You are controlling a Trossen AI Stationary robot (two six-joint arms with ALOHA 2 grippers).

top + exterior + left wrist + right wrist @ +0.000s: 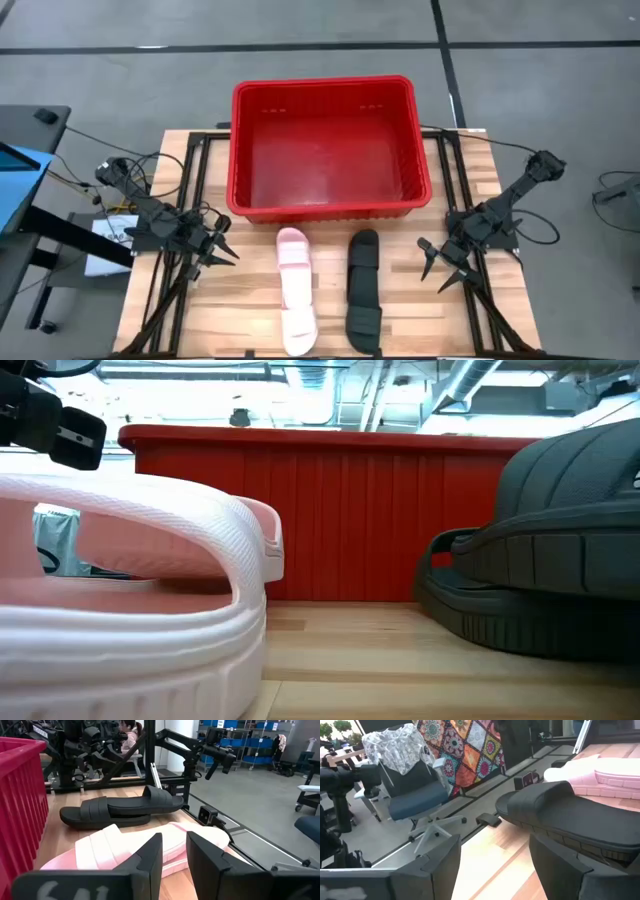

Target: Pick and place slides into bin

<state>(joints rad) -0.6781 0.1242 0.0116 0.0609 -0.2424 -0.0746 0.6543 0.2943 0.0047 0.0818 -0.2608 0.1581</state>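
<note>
Flanking the slides (330,290) below the bin (238,150), left claw (222,250) and right claw (440,270) hang part-open, empty.

Grey floor (120,80), blue swivel chair (417,800), patterned quilt (462,742) behind.

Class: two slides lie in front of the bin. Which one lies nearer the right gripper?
The black slide; the pink slide lies toward the left gripper, away from the right gripper.
</note>
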